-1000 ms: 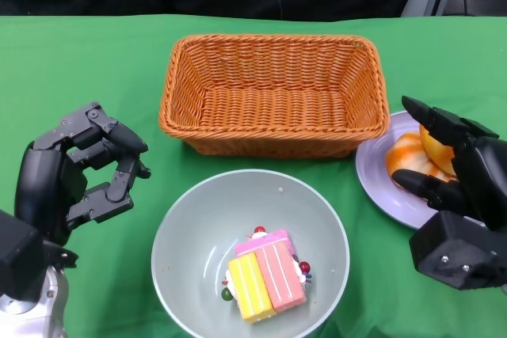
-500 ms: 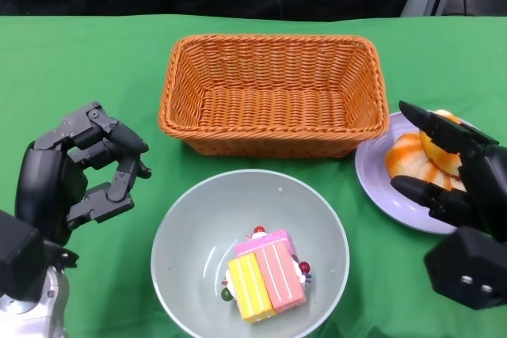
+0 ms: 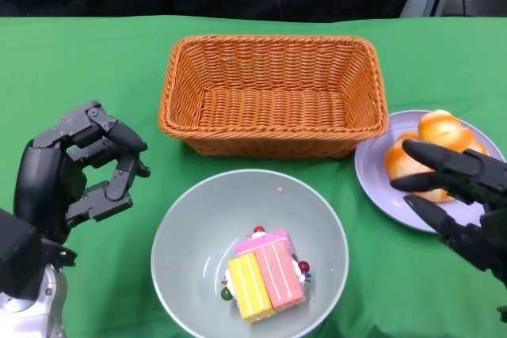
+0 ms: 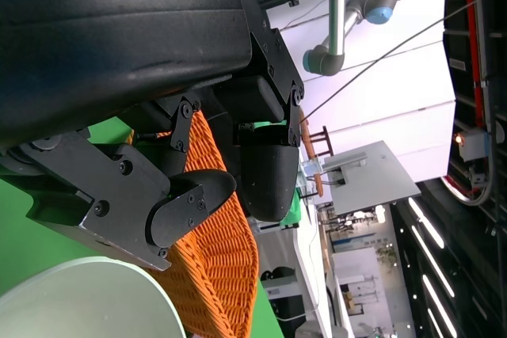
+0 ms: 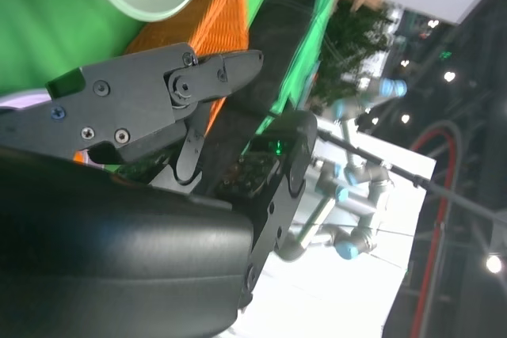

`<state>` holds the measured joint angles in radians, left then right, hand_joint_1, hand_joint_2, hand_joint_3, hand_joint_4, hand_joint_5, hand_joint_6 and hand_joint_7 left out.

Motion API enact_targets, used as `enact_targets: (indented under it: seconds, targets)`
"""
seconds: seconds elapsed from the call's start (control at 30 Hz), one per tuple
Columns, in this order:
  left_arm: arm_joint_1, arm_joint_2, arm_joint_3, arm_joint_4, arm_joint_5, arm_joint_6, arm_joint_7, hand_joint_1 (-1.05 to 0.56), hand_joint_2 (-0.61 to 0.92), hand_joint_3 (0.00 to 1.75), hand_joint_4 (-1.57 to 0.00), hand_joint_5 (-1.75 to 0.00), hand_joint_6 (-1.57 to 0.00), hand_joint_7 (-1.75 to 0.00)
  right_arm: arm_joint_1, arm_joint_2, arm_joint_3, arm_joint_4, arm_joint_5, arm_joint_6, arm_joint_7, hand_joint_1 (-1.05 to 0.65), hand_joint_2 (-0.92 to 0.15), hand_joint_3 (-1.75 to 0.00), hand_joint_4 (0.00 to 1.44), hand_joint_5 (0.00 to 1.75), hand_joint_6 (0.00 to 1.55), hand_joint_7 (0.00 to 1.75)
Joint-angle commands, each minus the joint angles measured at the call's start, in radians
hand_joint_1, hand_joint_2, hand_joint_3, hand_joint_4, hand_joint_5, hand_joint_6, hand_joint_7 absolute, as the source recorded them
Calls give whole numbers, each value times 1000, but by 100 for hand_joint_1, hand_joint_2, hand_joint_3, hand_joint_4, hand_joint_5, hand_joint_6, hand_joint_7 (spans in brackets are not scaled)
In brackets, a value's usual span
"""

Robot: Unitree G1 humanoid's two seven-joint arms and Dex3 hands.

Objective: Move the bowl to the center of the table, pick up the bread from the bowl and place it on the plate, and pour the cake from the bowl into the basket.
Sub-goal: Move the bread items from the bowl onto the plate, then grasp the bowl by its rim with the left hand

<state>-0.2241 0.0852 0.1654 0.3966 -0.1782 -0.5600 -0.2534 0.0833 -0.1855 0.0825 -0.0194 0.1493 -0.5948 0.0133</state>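
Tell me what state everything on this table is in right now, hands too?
Bowl: upright, holds the cake.
Cake: lying in the bowl.
Bread: on the plate.
Plate: holds the bread.
Basket: empty.
Left hand: nearly closed, holding nothing.
Right hand: open, fingers spread above the plate.

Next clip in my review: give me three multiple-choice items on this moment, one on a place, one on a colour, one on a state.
1. Where is the bread?
A. in the bowl
B. on the plate
C. in the basket

2. What colour is the plate?
A. pale purple
B. red
C. black

3. What is the left hand holding?
A. the cake
B. the bowl's rim
C. nothing

Key:
1 B, it lies on the plate beside the basket.
2 A, its rim is lilac.
3 C, its fingers are curled together beside the bowl, and the cake lies inside.
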Motion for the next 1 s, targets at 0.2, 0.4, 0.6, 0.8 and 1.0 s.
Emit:
enact_targets:
  seconds: [0.2, 0.4, 0.6, 0.8, 1.0]
  targets:
    - [-8, 25, 9, 19, -26, -9, -37, -3, 62, 98, -75, -153, -77, -132, 35, 44, -74, -29, 81, 20, 85, -4, -81, -42, 67, 129, 75, 90]
    - [-6, 63, -5, 42, 34, -92, -51, -8, 62, 91, -72, -144, -78, -114, 53, 64, -89, -62, 124, 54, 139, -4, -63, -83, 62, 144, 70, 110]
    - [41, 161, -41, -24, 157, -239, -75, -17, 61, 63, -64, -75, -76, -30, 53, 80, -100, -86, 149, 105, 169, -8, -65, -74, 61, 149, 67, 114]
    - [79, 281, -34, -109, 253, -391, -70, -34, 85, 8, -59, -15, -66, 0, 44, 101, -114, -96, 156, 133, 190, -8, -64, -75, 61, 150, 66, 115]
    - [79, 343, -4, -82, 384, -599, -13, -48, 86, 3, -51, -7, -57, 0, 35, 106, -129, -103, 190, 165, 225, -12, -66, -73, 63, 149, 66, 113]
